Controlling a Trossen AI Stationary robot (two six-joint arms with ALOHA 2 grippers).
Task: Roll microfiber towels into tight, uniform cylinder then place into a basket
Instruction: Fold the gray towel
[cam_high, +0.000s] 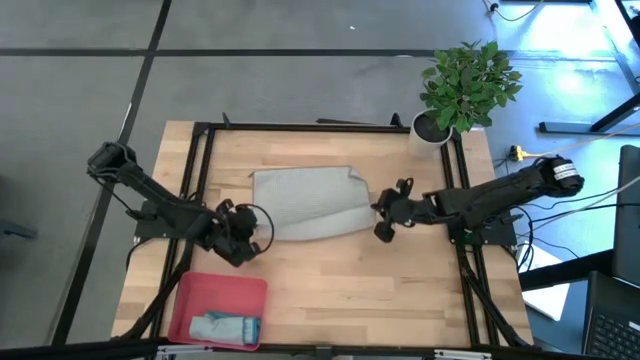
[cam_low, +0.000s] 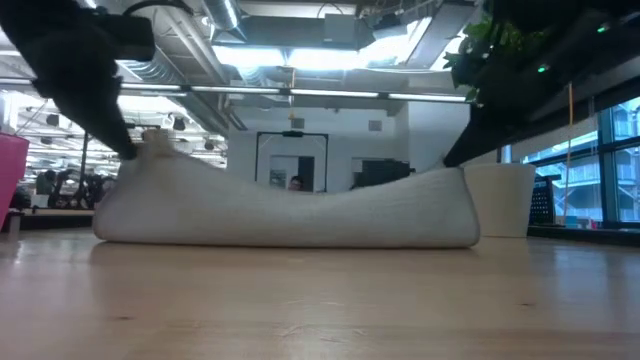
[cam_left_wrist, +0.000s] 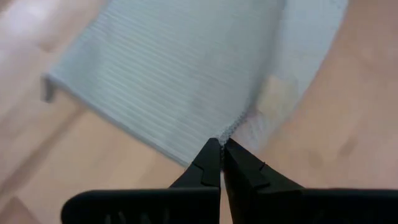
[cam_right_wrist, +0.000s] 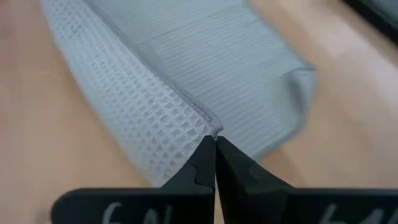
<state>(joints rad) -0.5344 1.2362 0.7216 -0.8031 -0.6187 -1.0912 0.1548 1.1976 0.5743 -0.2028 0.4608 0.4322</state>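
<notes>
Left end effector (cam_high: 250, 228) and right end effector (cam_high: 385, 215) each pinched opposite edges of grey towel (cam_high: 310, 203); bare tabletop (cam_high: 380, 290) around.

**Around the Worktable**

A wooden table (cam_high: 400, 280) filled the middle of the high view, edged by a black metal frame (cam_high: 300, 127); a leafy green plant (cam_high: 468, 82) stood in a white pot (cam_high: 432, 130) at the table's upper right corner; cables (cam_high: 560, 215) trailed over grey floor (cam_high: 250, 85) at right; in the low view, ceiling lights (cam_low: 300, 58) glowed at upper centre above a dark doorway (cam_low: 290, 160), with windows (cam_low: 600, 170) at right.
</notes>
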